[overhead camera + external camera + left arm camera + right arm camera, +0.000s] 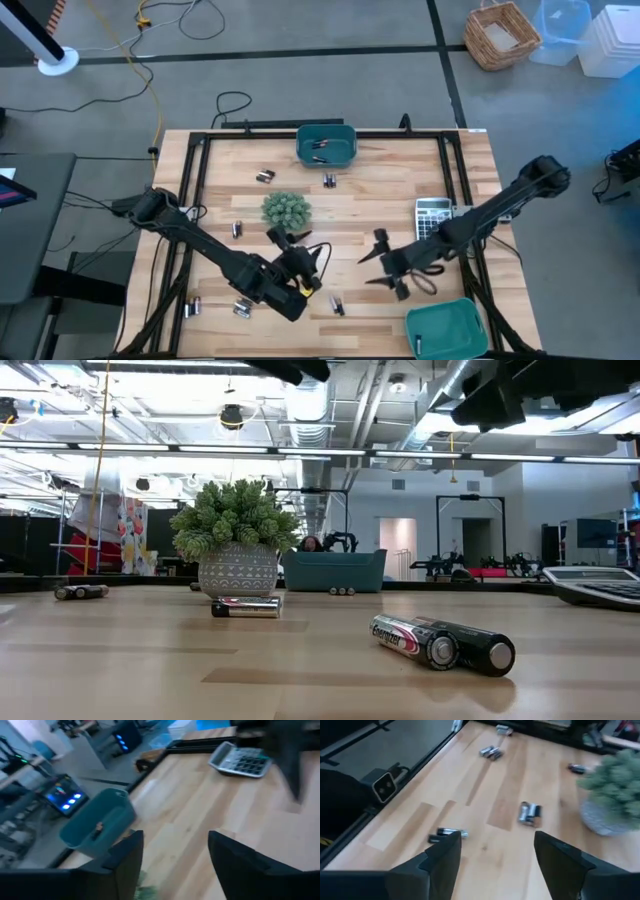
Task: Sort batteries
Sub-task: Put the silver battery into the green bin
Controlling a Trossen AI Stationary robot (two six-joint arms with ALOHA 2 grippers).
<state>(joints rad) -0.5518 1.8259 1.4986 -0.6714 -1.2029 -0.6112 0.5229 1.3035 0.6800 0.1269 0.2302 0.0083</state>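
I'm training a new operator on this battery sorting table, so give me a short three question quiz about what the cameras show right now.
1. True or false: the far teal bin already has batteries in it.
2. Multiple choice: what lies on the table's right side, near the right arm? A) a grey calculator B) a stapler C) a mug
3. Fill in: the small potted plant stands nearer the ____ arm.

Key:
1. True. Dark cells show inside it in the high view.
2. A.
3. Left. The left gripper hangs just in front of the plant, fingers apart and empty; the right gripper is also open and empty, beside the near teal bin.
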